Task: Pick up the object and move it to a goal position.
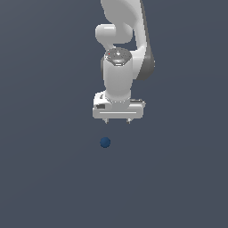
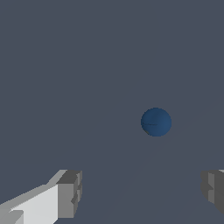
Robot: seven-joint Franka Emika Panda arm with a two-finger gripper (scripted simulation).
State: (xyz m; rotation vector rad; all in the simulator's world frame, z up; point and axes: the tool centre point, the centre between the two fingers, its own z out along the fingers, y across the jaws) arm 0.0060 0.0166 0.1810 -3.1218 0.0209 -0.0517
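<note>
Wrist view first: two grey fingertips (image 2: 70, 192) nearest the lens, spread wide with bare floor between them, holding nothing. One fingertip shown with its white finger body behind it, the other cut off by the frame edge, only a sliver of grey pad visible. Beyond the fingertips, the dark blue ball (image 2: 156, 122), smooth and plain, resting on the grey floor (image 2: 65, 65), clear of both pads and not between them, nearer the cut-off one. No brand, label or writing readable on the ball or on the fingers.

Exterior view next: same ball (image 1: 105, 142) lying on the floor just below the gripper (image 1: 117, 121) in the picture and slightly toward the exterior view's left of it, apart from it, untouched. Short finger stubs barely visible under the white hand, too small to judge in detail, yet set well apart. Above the ball, the white arm (image 1: 118, 75) pointing down, with a speckled grey cap on the wrist joint; marks on that cap too small to read. Upper arm cut off by the frame's top. Nothing between gripper and ball.
</note>
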